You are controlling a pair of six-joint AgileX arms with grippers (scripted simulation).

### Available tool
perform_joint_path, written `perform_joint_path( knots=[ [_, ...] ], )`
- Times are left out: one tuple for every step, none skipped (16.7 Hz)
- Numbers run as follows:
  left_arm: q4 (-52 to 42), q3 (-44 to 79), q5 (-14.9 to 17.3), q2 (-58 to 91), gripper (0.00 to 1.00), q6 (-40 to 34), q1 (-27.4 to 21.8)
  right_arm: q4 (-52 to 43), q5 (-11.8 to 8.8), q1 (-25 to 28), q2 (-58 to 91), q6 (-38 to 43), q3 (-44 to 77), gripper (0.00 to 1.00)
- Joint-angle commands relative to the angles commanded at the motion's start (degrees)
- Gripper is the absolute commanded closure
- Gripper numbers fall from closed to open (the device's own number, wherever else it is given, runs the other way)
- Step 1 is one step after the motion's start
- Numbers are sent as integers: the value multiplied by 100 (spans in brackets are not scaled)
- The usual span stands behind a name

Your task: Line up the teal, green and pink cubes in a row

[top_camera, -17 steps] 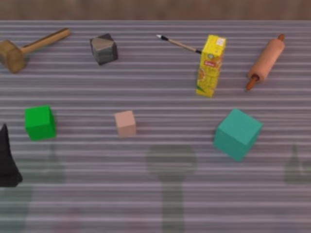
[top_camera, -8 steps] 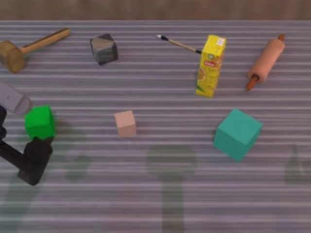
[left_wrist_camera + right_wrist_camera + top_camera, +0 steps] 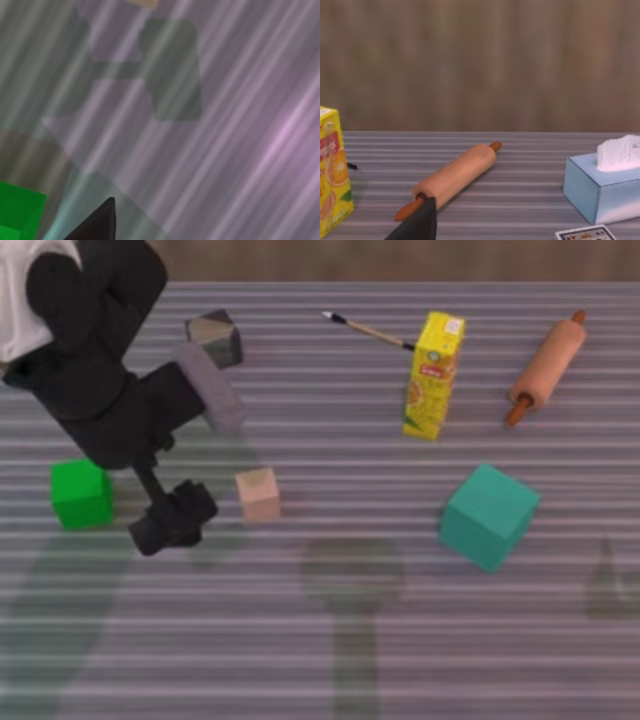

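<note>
Reaching over the table's [image 3: 330,660] left side, my left arm puts its pincer [image 3: 172,520] between the green cube [image 3: 81,494] and the pink cube [image 3: 258,494] — touching neither, and I cannot tell whether its fingers are apart or together. The teal cube [image 3: 488,516] sits well apart at the right, below the juice carton [image 3: 432,374] and rolling pin [image 3: 547,364]. My right arm stays out of the top view.
</note>
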Motion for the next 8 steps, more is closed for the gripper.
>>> perform_joint_path(
  knots=[
    [-227,435,-46,476,0,158,-94,0,0,0,0,0,0,0],
    [-429,855,-103,910,0,300,-179,0,0,0,0,0,0,0],
    [-604,1258,-172,1306,0,427,-256,0,0,0,0,0,0,0],
    [-752,1644,-251,1668,0,540,-324,0,0,0,0,0,0,0],
    [-873,2007,-338,2000,0,638,-383,0,0,0,0,0,0,0],
    [-970,2345,-427,2304,0,721,-434,0,0,0,0,0,0,0],
    [-1041,2648,-517,2577,0,789,-476,0,0,0,0,0,0,0],
    [-1090,2916,-603,2816,0,843,-511,0,0,0,0,0,0,0]
  ],
)
